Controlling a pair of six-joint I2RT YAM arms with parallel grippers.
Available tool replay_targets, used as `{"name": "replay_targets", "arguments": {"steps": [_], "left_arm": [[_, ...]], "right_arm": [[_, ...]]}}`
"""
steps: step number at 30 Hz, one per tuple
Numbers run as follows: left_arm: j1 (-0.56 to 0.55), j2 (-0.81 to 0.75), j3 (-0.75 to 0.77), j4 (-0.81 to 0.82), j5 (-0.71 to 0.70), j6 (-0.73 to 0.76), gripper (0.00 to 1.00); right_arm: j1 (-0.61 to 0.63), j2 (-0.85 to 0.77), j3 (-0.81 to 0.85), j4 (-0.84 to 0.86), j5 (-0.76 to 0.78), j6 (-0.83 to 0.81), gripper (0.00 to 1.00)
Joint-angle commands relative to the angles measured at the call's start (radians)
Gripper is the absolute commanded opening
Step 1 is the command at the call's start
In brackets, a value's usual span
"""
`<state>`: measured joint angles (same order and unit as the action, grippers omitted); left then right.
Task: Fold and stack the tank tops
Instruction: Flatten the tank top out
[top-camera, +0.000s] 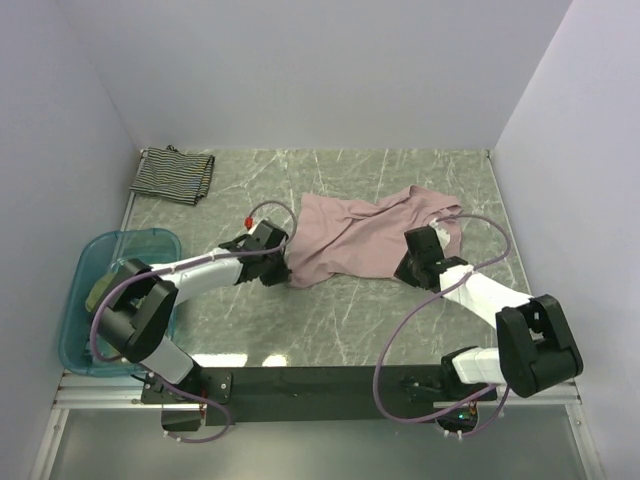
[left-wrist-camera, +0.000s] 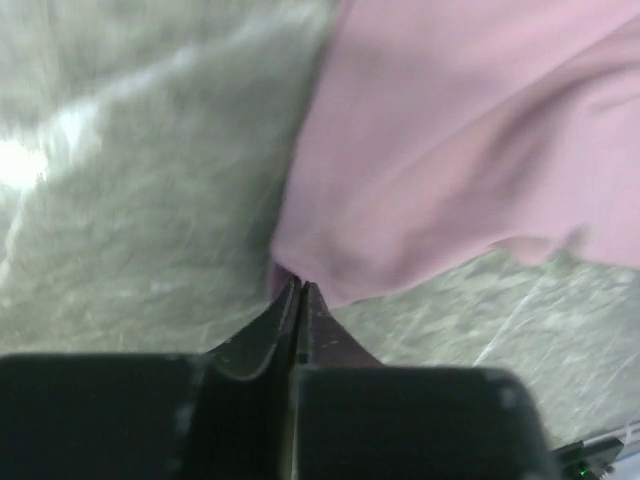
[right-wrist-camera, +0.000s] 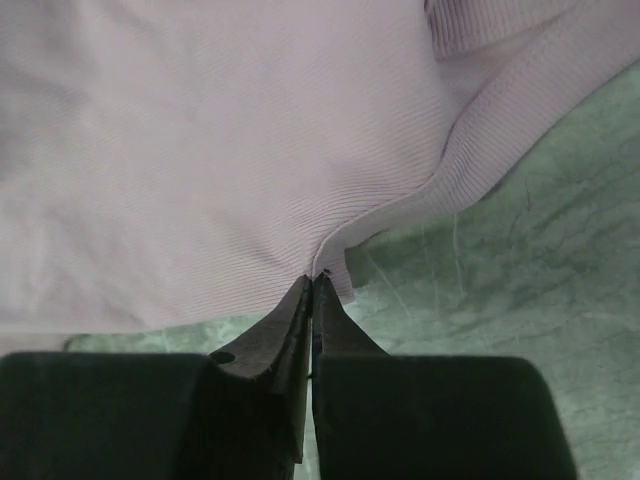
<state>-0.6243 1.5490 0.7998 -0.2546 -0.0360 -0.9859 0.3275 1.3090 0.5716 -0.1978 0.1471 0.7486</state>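
A dusty mauve-pink tank top lies crumpled in the middle of the marble table. My left gripper is at its near left corner, and in the left wrist view the gripper is shut on the pink tank top at its corner. My right gripper is at the near right hem. In the right wrist view the gripper pinches the ribbed pink tank top at its hem. A black-and-white striped tank top lies folded at the far left. An olive-green tank top sits in the tub.
A translucent blue plastic tub stands at the left edge beside the left arm. White walls close in the table on the left, far and right sides. Bare marble lies between the pink cloth and the arm bases.
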Motion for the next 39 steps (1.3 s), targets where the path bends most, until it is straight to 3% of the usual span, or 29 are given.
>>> {"name": "replay_targets", "arguments": {"steps": [1,8,14,20,26,29,31,32,35,36,39], "left_arm": [[0.023,-0.023,0.107,-0.009,-0.080,0.056,0.01],[0.086,-0.110,0.196,-0.090,-0.056,0.099,0.01],[0.135,-0.167,0.213,-0.106,-0.016,0.093,0.01],[0.230,0.030,0.243,0.008,0.143,0.069,0.01],[0.230,0.316,0.505,-0.006,0.197,0.096,0.01],[0.232,0.408,0.633,-0.034,0.200,0.105,0.01],[0.235,0.439,0.713,-0.067,0.188,0.115,0.01],[0.236,0.457,0.729,-0.078,0.185,0.118,0.02],[0.244,0.454,0.750,-0.087,0.189,0.125,0.19],[0.244,0.445,0.742,-0.086,0.186,0.130,0.27],[0.245,0.392,0.666,-0.074,0.171,0.144,0.38]], "right_arm": [[0.001,-0.060,0.089,-0.052,0.075,-0.043,0.03],[-0.024,-0.181,0.246,-0.255,0.140,-0.156,0.00],[-0.042,-0.183,0.341,-0.365,0.166,-0.225,0.00],[-0.116,-0.024,0.378,-0.286,0.025,-0.267,0.02],[-0.182,0.243,0.516,-0.236,-0.099,-0.284,0.05],[-0.191,0.358,0.574,-0.219,-0.127,-0.275,0.10],[-0.194,0.426,0.628,-0.218,-0.136,-0.266,0.19],[-0.194,0.441,0.646,-0.215,-0.142,-0.262,0.28],[-0.191,0.438,0.639,-0.200,-0.144,-0.247,0.45],[-0.192,0.403,0.607,-0.181,-0.139,-0.238,0.49],[-0.191,0.307,0.519,-0.141,-0.115,-0.220,0.54]]}}
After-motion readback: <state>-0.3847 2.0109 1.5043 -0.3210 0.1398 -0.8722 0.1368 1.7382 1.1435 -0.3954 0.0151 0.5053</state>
